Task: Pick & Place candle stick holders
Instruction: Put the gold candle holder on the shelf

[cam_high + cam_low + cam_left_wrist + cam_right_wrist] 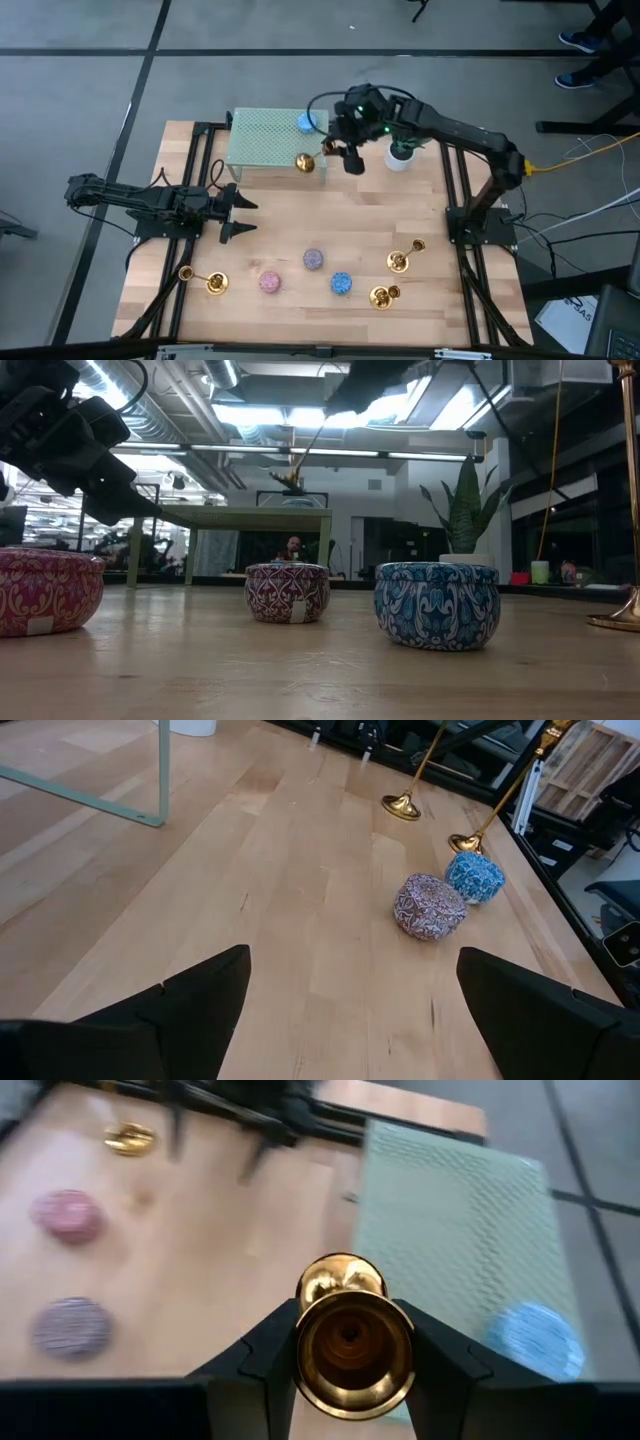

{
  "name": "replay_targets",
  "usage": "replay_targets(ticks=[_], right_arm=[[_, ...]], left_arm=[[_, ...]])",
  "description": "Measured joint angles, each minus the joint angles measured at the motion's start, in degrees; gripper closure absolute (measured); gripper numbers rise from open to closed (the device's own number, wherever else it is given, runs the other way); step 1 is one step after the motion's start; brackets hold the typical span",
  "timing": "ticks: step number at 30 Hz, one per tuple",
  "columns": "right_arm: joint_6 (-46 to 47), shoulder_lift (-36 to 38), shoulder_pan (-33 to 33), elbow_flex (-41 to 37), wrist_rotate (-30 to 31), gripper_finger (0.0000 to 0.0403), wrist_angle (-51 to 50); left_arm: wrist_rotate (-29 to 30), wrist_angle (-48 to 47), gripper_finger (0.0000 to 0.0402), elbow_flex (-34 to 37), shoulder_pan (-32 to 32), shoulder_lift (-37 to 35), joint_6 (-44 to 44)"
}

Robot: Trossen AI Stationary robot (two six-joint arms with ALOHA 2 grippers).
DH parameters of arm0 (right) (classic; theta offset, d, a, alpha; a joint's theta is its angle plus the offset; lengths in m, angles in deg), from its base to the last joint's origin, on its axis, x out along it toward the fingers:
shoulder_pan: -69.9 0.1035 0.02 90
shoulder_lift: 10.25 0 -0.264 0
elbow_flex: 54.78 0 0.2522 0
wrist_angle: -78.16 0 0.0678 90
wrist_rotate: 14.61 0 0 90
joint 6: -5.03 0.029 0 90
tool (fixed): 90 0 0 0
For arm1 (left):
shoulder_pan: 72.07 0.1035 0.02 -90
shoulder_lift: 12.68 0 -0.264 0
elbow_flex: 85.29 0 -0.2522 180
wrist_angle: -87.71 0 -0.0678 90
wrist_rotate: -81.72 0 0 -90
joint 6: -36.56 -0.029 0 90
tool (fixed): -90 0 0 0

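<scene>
The right end effector (350, 1345) has its two fingers pinching a brass candle stick holder (306, 161), carried in the air at the near edge of the pale green mesh stand (262, 140), where a light blue candle (305, 123) already sits near the right side. The grip looks to be on the wide cup itself, so I'd worry the holder could swing or slip if the arm moves sharply, and its flared base could catch the stand's rim on the way in. A careless set-down could also tip it, since it is tall for its foot. Most of the stand's top is free to the left of the blue candle, which gives good room. A white potted plant (401, 155) stands just beside the right arm, close enough to be brushed. The left end effector (232, 213) waits with fingers spread wide, low over the left of the wooden surface (330, 225). Three more holders stand upright near the front edge: one at front left (205, 280), two at front right (402, 257) (384, 296), with pink (270, 282), purple-grey (313, 259) and blue (342, 284) candles between them.
</scene>
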Motion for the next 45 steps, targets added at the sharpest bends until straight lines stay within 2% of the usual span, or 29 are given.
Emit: replay_targets(ticks=[4, 17, 33, 45], right_arm=[[0.03, -0.63, -1.98, 0.0, 2.09, 0.026, 0.74], [-0.02, -0.65, -4.82, 0.0, 2.88, 0.0253, 0.73], [0.0, -1.4, -5.08, 0.0, 2.66, 0.0249, 0.81], [2.05, -3.29, -4.93, -0.02, 1.76, 0.0248, 6.58]], left_arm=[[0.0, 0.0, 0.0049, 0.0, 0.0, -0.02, 0.0], [0.0, 0.0, 0.0048, 0.0, 0.02, -0.01, 0.0], [0.0, 0.0, 0.0048, -0.01, 0.0, -0.01, 0.0], [0.0, 0.0, 0.0048, -0.01, 0.01, -0.02, 0.0]])
